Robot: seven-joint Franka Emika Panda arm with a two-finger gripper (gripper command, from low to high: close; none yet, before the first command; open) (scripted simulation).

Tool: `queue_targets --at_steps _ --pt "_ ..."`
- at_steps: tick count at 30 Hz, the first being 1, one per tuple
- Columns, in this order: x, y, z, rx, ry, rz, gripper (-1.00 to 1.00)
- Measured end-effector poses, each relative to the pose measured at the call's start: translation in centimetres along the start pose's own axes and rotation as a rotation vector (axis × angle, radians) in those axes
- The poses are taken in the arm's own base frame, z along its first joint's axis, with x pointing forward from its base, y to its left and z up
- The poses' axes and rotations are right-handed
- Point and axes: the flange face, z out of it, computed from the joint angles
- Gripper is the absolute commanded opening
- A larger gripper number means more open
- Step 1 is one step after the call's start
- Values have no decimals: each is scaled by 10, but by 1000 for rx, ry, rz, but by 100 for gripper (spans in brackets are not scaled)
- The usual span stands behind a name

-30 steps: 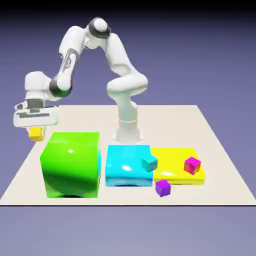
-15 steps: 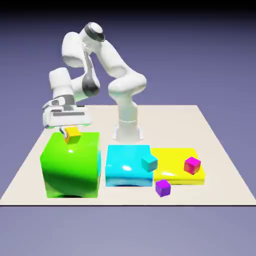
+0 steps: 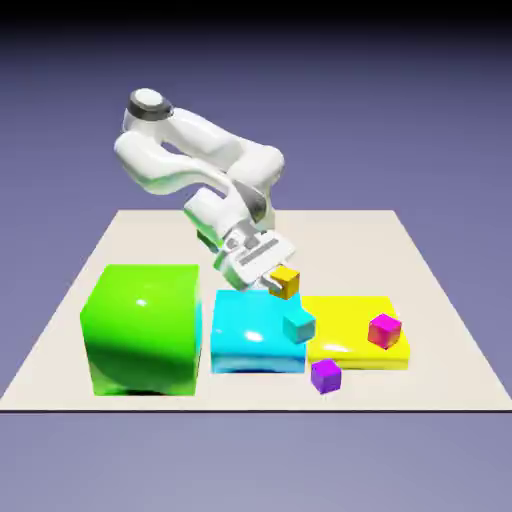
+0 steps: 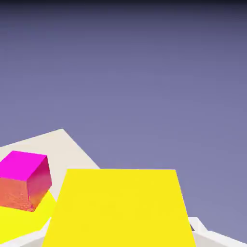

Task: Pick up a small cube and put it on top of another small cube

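Note:
My gripper (image 3: 277, 285) is shut on the small yellow-orange cube (image 3: 287, 281). It holds the cube in the air above the far right corner of the cyan block (image 3: 250, 335), beside the yellow slab (image 3: 350, 340). The hand is tilted toward the exterior view's right. In the hand view the held cube (image 4: 118, 207) fills the bottom middle and hides the fingertips. A magenta small cube (image 3: 384, 330) rests on the slab and shows at the hand view's lower left (image 4: 24, 179). A teal small cube (image 3: 298, 326) sits at the cyan block's front right corner.
A big green block (image 3: 142, 328) stands at the exterior view's left, next to the cyan block. A purple small cube (image 3: 325, 376) lies on the table (image 3: 440, 370) in front of the slab. The robot's base stands behind the blocks.
The arm has swung from the exterior view's left, over the green block, to above the cyan block's far right corner, carrying the yellow-orange cube. The hand has rolled and tilted.

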Motion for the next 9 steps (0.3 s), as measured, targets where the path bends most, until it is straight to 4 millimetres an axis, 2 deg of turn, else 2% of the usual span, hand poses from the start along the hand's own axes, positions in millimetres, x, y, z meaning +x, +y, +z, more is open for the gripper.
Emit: queue_targets --at_steps 7,8,9 --pt "-8 9 38 -8 2 -6 -100" --pt "-9 9 41 -11 3 -9 100" --pt "-9 9 41 -11 3 -9 100"
